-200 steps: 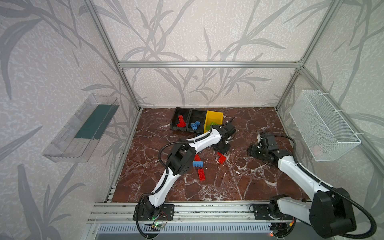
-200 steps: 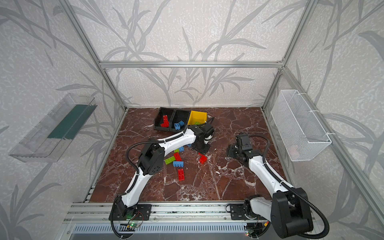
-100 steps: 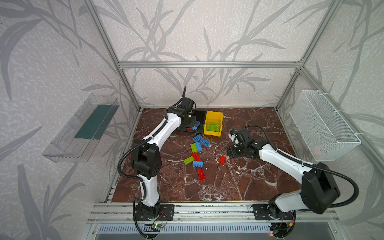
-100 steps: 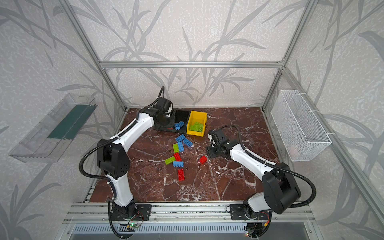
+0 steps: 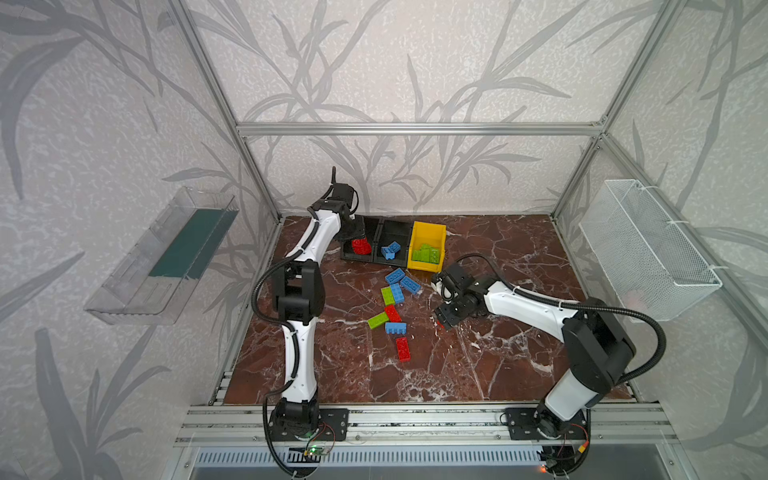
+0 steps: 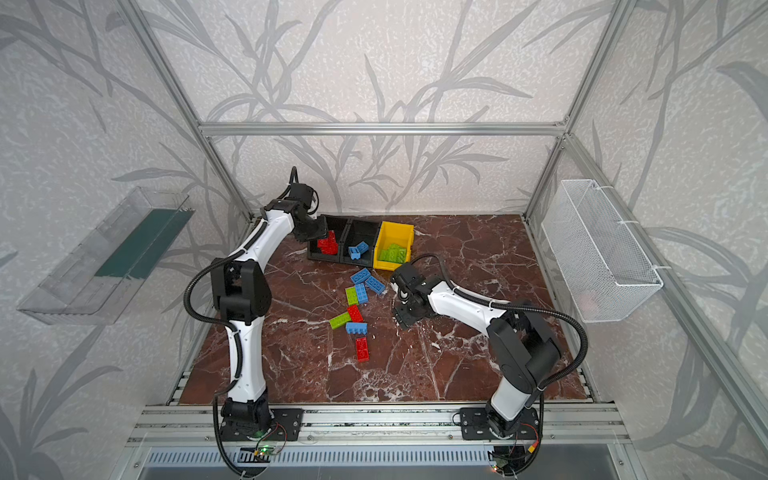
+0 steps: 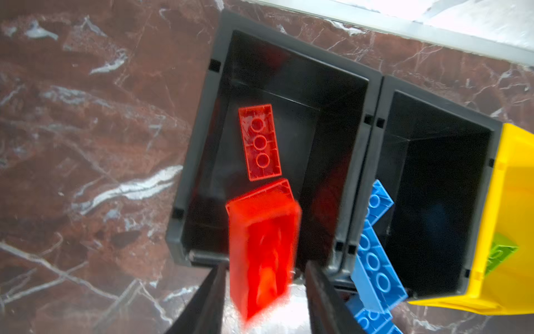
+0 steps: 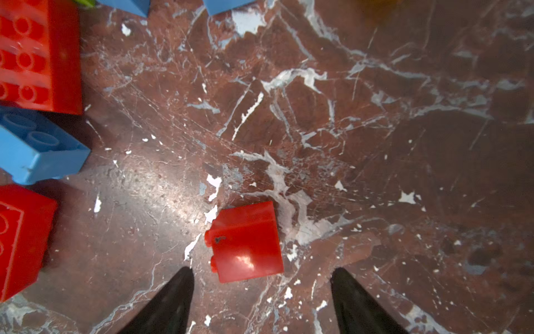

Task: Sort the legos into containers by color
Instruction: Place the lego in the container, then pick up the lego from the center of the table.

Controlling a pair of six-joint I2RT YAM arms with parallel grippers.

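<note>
My left gripper (image 7: 265, 266) hangs over the left black container (image 7: 202, 115) with its jaws apart. A blurred red lego (image 7: 263, 245) sits loose between them, with a gap on each side. Another red lego (image 7: 260, 141) lies in that container. The middle black container (image 5: 395, 226) holds blue legos (image 5: 390, 250), and the yellow container (image 5: 428, 228) holds green ones. My right gripper (image 8: 261, 270) is open just above a small red lego (image 8: 245, 241) on the floor. In a top view this gripper (image 5: 442, 320) almost hides that lego.
Several loose legos lie mid-floor left of the right gripper: blue (image 5: 410, 285), green (image 5: 377, 320) and red (image 5: 402, 348). A white wire basket (image 5: 648, 253) hangs on the right wall and a clear tray (image 5: 166, 257) on the left wall.
The left arm swung from mid-floor to the left black container, and its jaws have just parted from the red lego. The right gripper moved over the small red lego and opened wider.
</note>
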